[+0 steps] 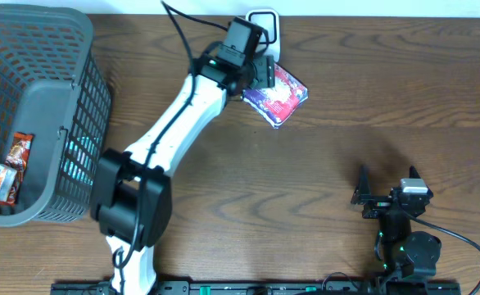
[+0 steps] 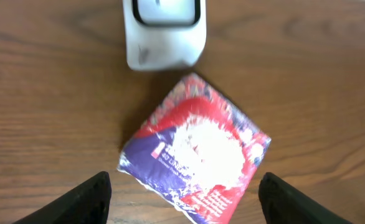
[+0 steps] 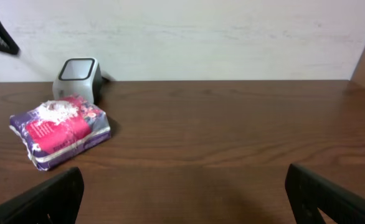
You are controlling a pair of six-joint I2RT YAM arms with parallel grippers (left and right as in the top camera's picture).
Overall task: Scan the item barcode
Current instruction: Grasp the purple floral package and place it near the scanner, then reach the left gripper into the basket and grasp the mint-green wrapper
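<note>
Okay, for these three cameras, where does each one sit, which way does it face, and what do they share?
Overhead: fixed above the table, looking straight down; shows the left arm stretched to the purple packet beside the white scanner, right arm folded at the near edge.
Left wrist: on the left arm, looking down at packet and scanner; open left claw tips in bottom corners.
Right wrist: low over the tabletop, looking level toward the wall; open right claw tips in bottom corners.
Shared: all show packet and scanner.

A brown wooden table (image 1: 346,123) carries a white scanner (image 1: 268,21) at its far edge. A purple-red packet (image 1: 281,94) lies just in front of the scanner, and a grey basket (image 1: 35,115) stands well to its left.
</note>
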